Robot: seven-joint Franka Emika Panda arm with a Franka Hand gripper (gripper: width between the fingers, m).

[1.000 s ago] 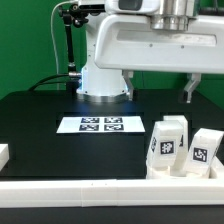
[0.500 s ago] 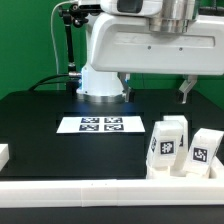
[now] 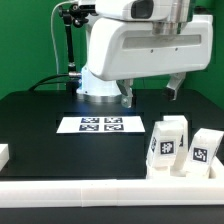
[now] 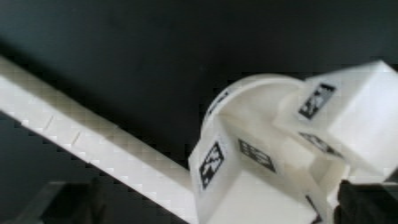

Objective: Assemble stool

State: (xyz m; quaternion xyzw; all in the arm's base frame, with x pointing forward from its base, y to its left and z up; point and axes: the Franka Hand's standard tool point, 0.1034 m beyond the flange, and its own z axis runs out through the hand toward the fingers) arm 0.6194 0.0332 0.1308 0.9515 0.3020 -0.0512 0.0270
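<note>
Three chunky white stool legs stand side by side on the black table at the exterior view's right, two [image 3: 168, 147] nearer the middle and one [image 3: 205, 152] by the edge, each with a black-and-white tag. My gripper [image 3: 151, 92] hangs open above and behind them, holding nothing. In the wrist view the tagged legs [image 4: 347, 95] [image 4: 231, 160] lie below the open gripper [image 4: 217, 215], with its dark fingertips [image 4: 71, 205] at the picture's edge and apart from them.
The marker board [image 3: 100, 124] lies flat mid-table in front of the arm's base. A long white rail [image 3: 110, 200] [image 4: 71, 115] runs along the front edge. A small white piece [image 3: 3, 155] shows at the exterior view's left edge.
The hand has shifted toward the exterior view's left and turned a little, staying open. The legs have not moved.
</note>
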